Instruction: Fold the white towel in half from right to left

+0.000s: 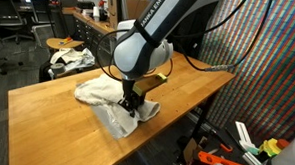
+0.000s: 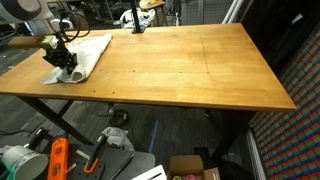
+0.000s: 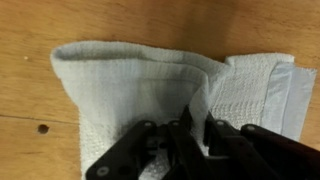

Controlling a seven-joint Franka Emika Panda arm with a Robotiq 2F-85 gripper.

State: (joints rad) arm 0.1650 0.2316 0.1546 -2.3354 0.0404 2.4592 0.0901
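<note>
The white towel [image 1: 106,102] lies rumpled on the wooden table [image 1: 49,112] near its front edge. In an exterior view the towel [image 2: 85,52] sits at the table's far left corner. My gripper [image 1: 135,105] stands on the towel with its fingers pinched on a raised fold. In the wrist view the towel [image 3: 130,85] spreads across the wood, and a ridge of cloth runs up from between the dark fingers [image 3: 222,145]. The gripper [image 3: 197,140] is shut on that ridge. In an exterior view the gripper [image 2: 64,62] presses down at the towel's near edge.
Most of the table [image 2: 190,70] stretches bare to the right of the towel. A stool with a mottled cloth bundle [image 1: 68,59] stands behind the table. Orange tools [image 2: 58,160] and boxes lie in front of the table. A patterned screen [image 1: 262,57] stands beside the table.
</note>
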